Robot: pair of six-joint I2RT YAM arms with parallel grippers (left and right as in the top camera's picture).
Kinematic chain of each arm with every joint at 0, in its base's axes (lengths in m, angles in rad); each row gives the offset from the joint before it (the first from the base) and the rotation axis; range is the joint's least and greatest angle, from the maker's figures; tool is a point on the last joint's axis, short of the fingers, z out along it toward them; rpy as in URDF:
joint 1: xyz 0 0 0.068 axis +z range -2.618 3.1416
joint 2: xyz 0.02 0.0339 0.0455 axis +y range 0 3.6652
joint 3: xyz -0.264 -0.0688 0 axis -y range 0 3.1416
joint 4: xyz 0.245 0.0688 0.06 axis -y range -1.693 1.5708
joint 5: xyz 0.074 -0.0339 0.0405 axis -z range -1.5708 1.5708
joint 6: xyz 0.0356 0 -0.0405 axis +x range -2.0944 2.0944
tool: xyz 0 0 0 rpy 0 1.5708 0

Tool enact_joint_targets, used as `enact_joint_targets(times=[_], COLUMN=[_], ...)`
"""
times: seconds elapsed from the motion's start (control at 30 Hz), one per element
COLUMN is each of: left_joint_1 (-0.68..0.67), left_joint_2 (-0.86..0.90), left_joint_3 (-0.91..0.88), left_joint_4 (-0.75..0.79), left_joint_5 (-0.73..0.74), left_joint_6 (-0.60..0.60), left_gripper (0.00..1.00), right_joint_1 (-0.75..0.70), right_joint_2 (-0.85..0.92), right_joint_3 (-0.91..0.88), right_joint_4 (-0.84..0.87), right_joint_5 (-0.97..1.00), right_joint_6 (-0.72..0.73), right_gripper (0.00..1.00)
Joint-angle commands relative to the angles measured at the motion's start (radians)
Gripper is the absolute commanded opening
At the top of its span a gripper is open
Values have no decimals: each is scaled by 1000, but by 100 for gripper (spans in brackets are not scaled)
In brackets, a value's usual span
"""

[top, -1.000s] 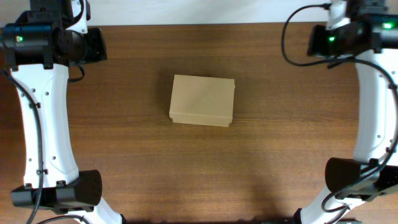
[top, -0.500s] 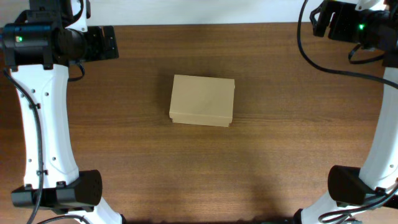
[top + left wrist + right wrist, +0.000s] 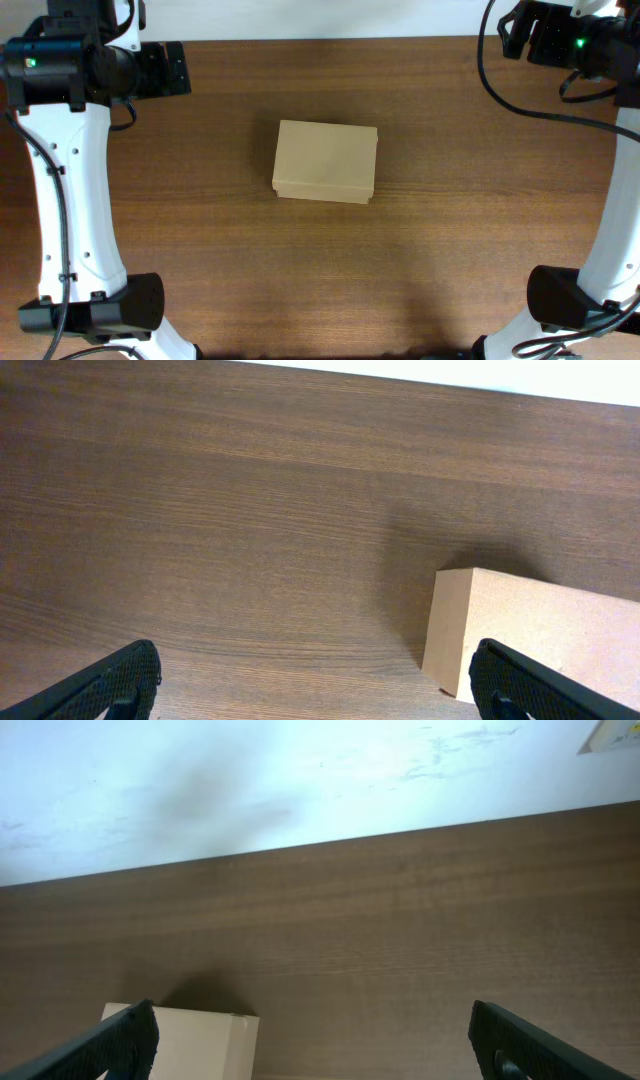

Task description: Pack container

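The container (image 3: pixel 326 161), a plain tan cardboard box with its lid down, lies in the middle of the brown table (image 3: pixel 450 250). My left gripper (image 3: pixel 178 68) hangs near the far left corner, well away from the box, its jaws wide apart. In the left wrist view the box (image 3: pixel 540 635) shows at the lower right and the gripper (image 3: pixel 320 685) holds nothing. My right gripper (image 3: pixel 510 32) is at the far right corner, also open and holding nothing. The right wrist view (image 3: pixel 315 1040) shows a box corner (image 3: pixel 190 1040) at the lower left.
The table's far edge runs along the top of the overhead view, with a white surface (image 3: pixel 300 780) beyond it. Both white arms (image 3: pixel 70 180) stand along the left and right sides of the table, their bases at the near corners.
Both grippers have gone from shut to wide open. The right arm has swung up and outward to the far right corner. The box has not moved.
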Motion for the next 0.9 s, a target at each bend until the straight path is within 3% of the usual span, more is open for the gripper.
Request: enact_joint_targets(times=[0.0,0.33,0.5,0.63,0.87], left_joint_1=[2,2,2,2,2], left_joint_2=[-18,-18,-18,-18,-18], left_joint_3=[21,21,21,21,21], left_joint_4=[-1,-1,-1,-1,-1], left_joint_5=[-10,-10,-10,-10,-10], left_joint_6=[5,5,5,5,5], left_gripper=[100,100,100,100,100], right_joint_1=[1,2,2,5,41], right_joint_2=[0,-9,-132,-321,-734], right_joint_3=[1,1,-56,-227,-775], right_joint_4=[1,1,-2,133,538], right_joint_5=[-12,-12,0,-2,0], right_joint_6=[4,4,4,4,3], right_gripper=[99,99,99,99,99])
